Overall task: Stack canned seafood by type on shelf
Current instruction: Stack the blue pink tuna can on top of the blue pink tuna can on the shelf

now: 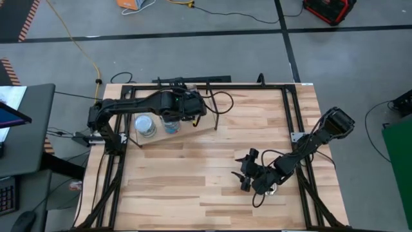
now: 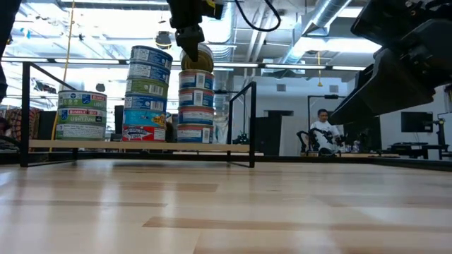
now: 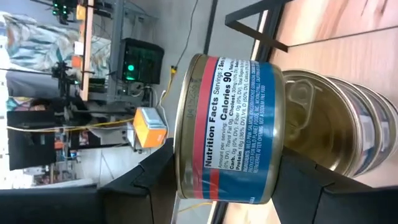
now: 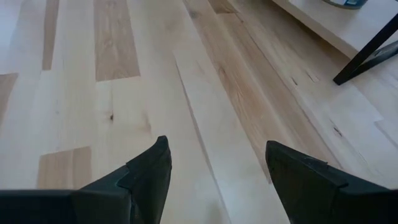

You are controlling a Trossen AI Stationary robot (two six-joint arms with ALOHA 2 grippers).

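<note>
The shelf [image 2: 141,146], a light board in a black rod frame, stands at the table's far left and carries three stacks of canned seafood: a short one [image 2: 81,116], a tall one [image 2: 146,92] and another [image 2: 195,106]. My left gripper [image 2: 189,35] hangs over this last stack, shut on a blue-and-red-labelled can with gold ends [image 3: 230,124]. The stack's lids [image 3: 336,124] lie just beyond that can. At the table's right my right gripper [image 1: 248,173] hovers open over bare wood [image 4: 217,168]. My left gripper pinches the can between its two fingers, one finger [image 3: 155,180] at the gold-rimmed flat end [image 3: 186,143] and the other [image 3: 311,186] at the opposite end. The fingers slant down from above. The can hangs tilted, clear of the stack's top.
Black frame rails run round the tabletop [image 1: 290,122]. A black leg of the shelf [image 4: 367,59] stands ahead of my right gripper. The near half of the table is bare wood [image 1: 193,187]. A person sits in the room behind [image 2: 325,130].
</note>
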